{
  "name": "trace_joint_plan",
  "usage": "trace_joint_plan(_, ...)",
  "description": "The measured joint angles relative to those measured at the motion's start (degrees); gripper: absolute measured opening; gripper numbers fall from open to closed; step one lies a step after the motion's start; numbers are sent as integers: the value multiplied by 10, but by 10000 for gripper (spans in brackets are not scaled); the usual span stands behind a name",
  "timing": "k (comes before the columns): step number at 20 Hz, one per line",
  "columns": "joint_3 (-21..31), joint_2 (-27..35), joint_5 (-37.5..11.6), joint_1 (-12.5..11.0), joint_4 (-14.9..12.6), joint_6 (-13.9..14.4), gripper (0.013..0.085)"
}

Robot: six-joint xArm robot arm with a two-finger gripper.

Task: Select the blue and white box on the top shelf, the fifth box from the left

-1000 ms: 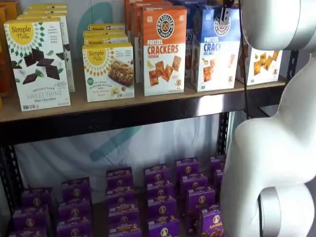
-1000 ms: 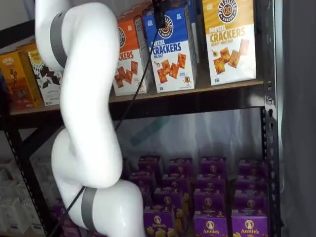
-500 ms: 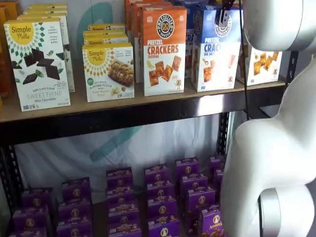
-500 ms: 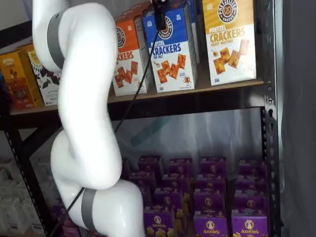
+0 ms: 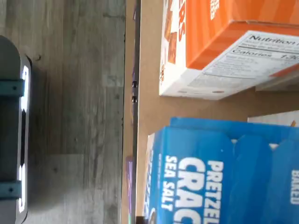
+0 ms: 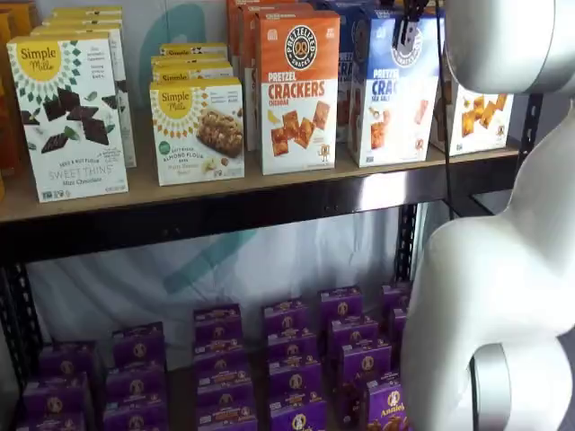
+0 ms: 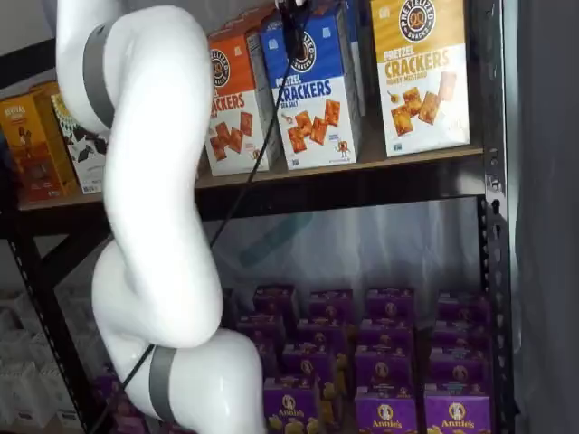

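The blue and white box (image 6: 388, 99) stands upright at the front of the top shelf (image 6: 269, 205), between an orange carton and a yellow-and-white one. It shows in both shelf views (image 7: 317, 99). My gripper (image 6: 409, 27) hangs from the upper edge just in front of the box's blue top, and only its black fingers show. In a shelf view they appear as one dark bar (image 7: 294, 27) over the box's logo, with a cable trailing down. No gap shows between them. The wrist view looks down on the box's blue top (image 5: 219, 182) and the tan board (image 5: 147, 84).
The orange cheddar carton (image 6: 298, 90) stands close to the left of the blue box, and the yellow-and-white carton (image 7: 421, 72) to its right. Simple Mills boxes (image 6: 67, 117) stand further left. Purple boxes (image 6: 225, 368) fill the lower level. My white arm (image 7: 154, 199) blocks much of the shelf front.
The arm's big white links have shifted slightly left in one shelf view and slightly right in the other. The fingers stay at the blue box's top. The box has not moved.
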Motion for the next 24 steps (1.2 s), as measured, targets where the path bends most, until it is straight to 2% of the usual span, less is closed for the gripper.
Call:
trace_joint_plan(1,1,-1,-1,-1,2,0,650)
trace_joint_plan(2,3,-2,-3,-2,5,0,610)
trace_joint_plan(9,7,-4,-8,-5,11,-2,610)
trace_joint_plan(10,5,-3,-6,-6,12,-2,570)
trace_joint_plan(19,4,-14,8,-2,7,1,570)
trace_joint_plan(24,8,-35,39,-1,5,4,570)
